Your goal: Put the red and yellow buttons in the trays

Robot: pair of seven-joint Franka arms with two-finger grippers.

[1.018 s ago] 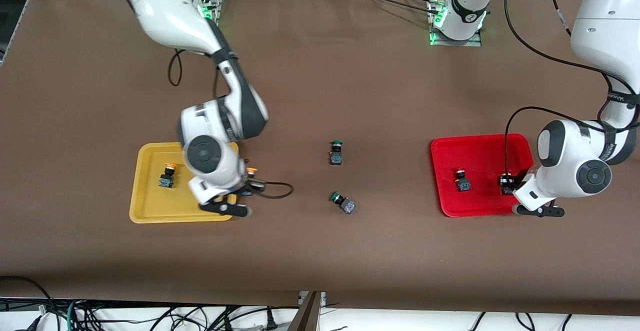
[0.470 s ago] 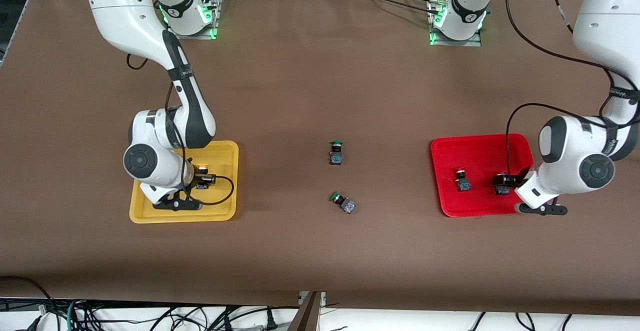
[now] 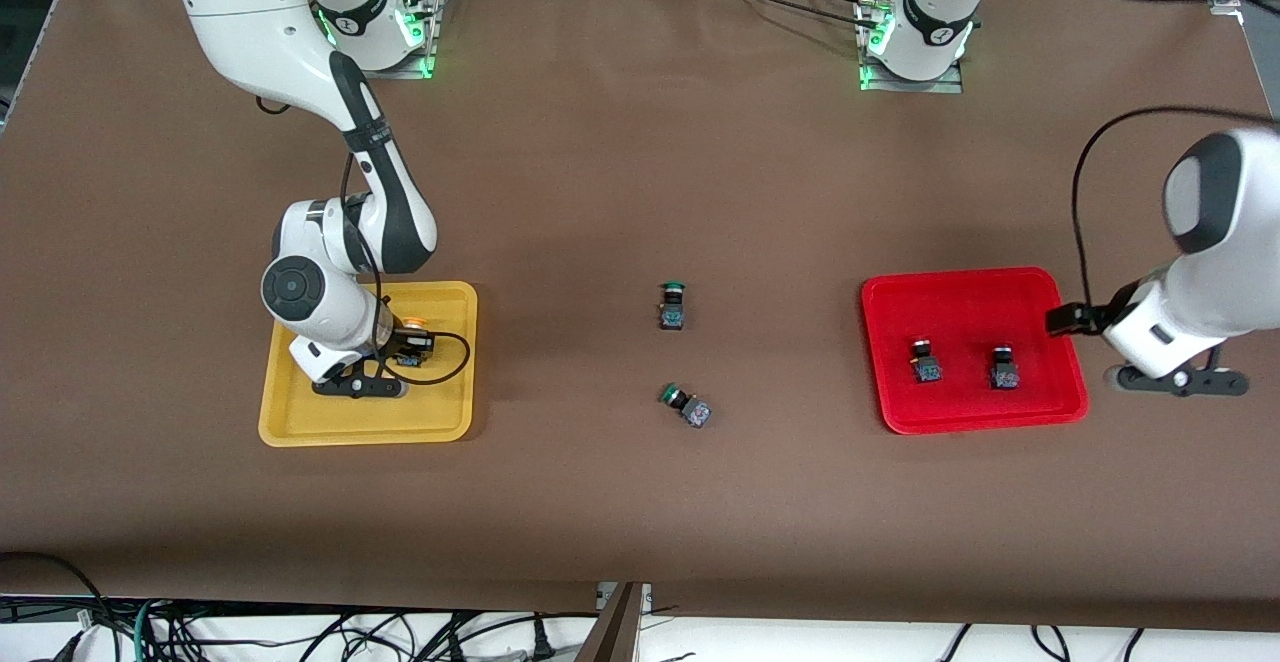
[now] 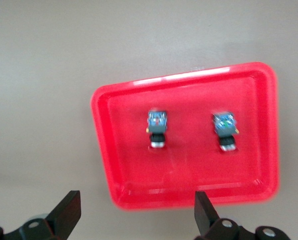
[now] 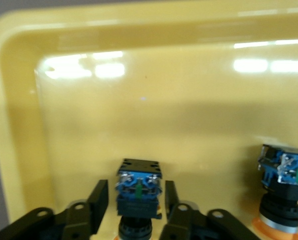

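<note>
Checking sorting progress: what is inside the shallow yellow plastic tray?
In the yellow tray, the right gripper brackets one dark-based button; another, orange-capped, sits beside. The arm hides part of the floor.

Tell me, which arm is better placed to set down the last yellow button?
The right. The right gripper is down in the yellow tray, around a yellow button. The left gripper hangs open over the table beside the red tray.

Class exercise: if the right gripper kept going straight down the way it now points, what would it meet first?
The right gripper straddles a dark-based, orange-yellow-capped push-button switch; its fingers would probably meet the floor of the shallow yellow plastic tray, though depth is unclear.
</note>
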